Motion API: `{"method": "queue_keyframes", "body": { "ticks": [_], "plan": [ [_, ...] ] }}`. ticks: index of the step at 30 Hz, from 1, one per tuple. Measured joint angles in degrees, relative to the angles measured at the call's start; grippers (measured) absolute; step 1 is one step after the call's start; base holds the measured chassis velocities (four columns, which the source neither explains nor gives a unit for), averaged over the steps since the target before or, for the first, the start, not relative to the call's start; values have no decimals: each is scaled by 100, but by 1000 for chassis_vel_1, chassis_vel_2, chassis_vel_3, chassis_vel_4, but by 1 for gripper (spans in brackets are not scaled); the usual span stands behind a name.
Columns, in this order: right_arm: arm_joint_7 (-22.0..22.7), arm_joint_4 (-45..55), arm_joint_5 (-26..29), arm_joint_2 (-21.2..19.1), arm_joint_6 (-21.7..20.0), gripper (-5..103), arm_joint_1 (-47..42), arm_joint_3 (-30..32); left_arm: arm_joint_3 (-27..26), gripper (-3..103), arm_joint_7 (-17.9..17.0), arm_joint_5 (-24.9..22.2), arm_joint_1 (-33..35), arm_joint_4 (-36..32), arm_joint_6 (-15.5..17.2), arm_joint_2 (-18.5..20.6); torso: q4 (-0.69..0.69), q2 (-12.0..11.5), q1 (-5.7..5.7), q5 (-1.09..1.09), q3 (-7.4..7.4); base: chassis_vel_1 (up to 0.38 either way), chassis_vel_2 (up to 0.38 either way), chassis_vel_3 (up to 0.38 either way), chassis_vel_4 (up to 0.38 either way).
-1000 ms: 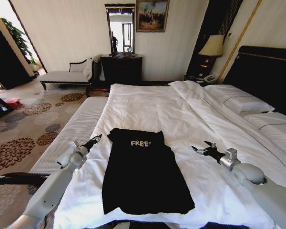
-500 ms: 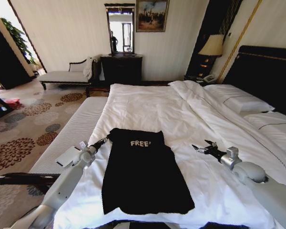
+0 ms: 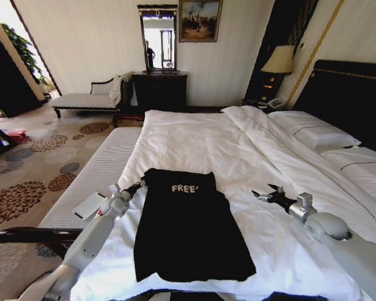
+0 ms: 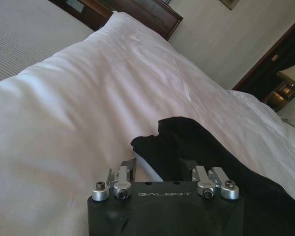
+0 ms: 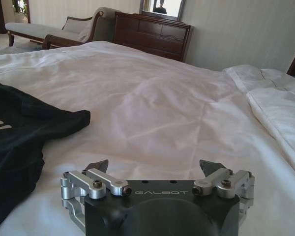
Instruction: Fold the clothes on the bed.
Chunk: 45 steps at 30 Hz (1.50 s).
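on the left of the head view, the striped bench (image 3: 94,172) runs along the foot of the bed (image 3: 194,135). the left gripper (image 3: 138,185) reaches in over the white duvet to the corner of the black t-shirt (image 3: 185,229); in the left wrist view its fingers (image 4: 129,166) stand spread, one over bare duvet, the other seemingly over the dark sleeve edge, though contact is hard to judge. the t-shirt lies flat on the near part of the duvet, narrowed lengthwise, white "free!" lettering (image 3: 184,188) facing up toward the dresser's end. right of it, apart from the cloth, the right gripper (image 3: 261,195) hangs low over plain duvet, jaws wide apart with nothing between them. two white pillows (image 3: 313,133) rest against the dark headboard (image 3: 351,94) at far right.
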Motion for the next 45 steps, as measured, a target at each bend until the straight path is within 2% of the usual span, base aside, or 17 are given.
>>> {"method": "queue_keyframes", "body": {
  "ticks": [10, 16, 18, 19, 21, 22, 24, 25, 27, 30, 40, 45],
  "plan": [
    [2, 0, 4, 20, 0, 100, -19, 5, -18, 57, -31, -53, -111, 193, 10, -101, 1, 0, 0, 0, 0, 0, 0, 0, 0],
    [3, 0, 9, 4, -1, 100, -31, 8, -32, 49, -27, -57, -206, 330, 4, -180, 0, 0, 0, 0, 0, 0, 0, 0, 0],
    [4, 0, 10, 1, -1, 100, -36, 11, -43, 40, -27, -56, -219, 358, -4, -197, 1, 0, 0, 0, 0, 0, 0, 0, 0],
    [4, -1, 10, 2, -1, 100, -38, 12, -49, 40, -27, -57, -224, 368, -6, -204, 0, 0, 0, 0, 0, 0, 0, 0, 0],
    [4, -4, 3, 10, -1, 100, -47, 12, -54, 29, -30, -56, -225, 379, -13, -216, 0, 0, 0, 0, 0, 0, 0, 0, 0],
    [4, -4, 3, 10, -1, 100, -47, 12, -54, 29, -30, -56, -225, 379, -13, -216, 0, 0, 0, 0, 0, 0, 0, 0, 0],
    [4, -4, -3, 21, -1, 100, -49, 12, -75, 18, -40, -56, -195, 353, -21, -215, 0, 0, 0, 0, 0, 0, 0, 0, 0],
    [4, -2, -3, 22, -1, 100, -49, 12, -84, 18, -44, -56, -169, 324, -23, -210, 0, 0, 0, 0, 0, 0, 0, 0, 0],
    [5, 1, -3, 22, -1, 100, -44, 11, -130, 7, -61, -57, -85, 225, -30, -174, 0, 0, 0, 0, 0, 0, 0, 0, 0],
    [5, 2, -9, 22, -1, 100, -35, 10, -190, 2, -97, -63, 3, 132, -57, -117, 0, 0, 0, 0, 0, 0, 0, 0, 0],
    [-5, 17, -42, 81, 0, 100, -33, -2, -400, 1, -108, -158, 440, -337, -125, 307, 1, 0, 0, -1, 0, 0, 0, 0, 0],
    [-13, 39, -48, 104, 2, 100, -35, -7, -361, 1, -106, -163, 350, -324, -172, 414, 1, 0, 0, -1, 0, 0, 0, 0, 0]
  ]
}}
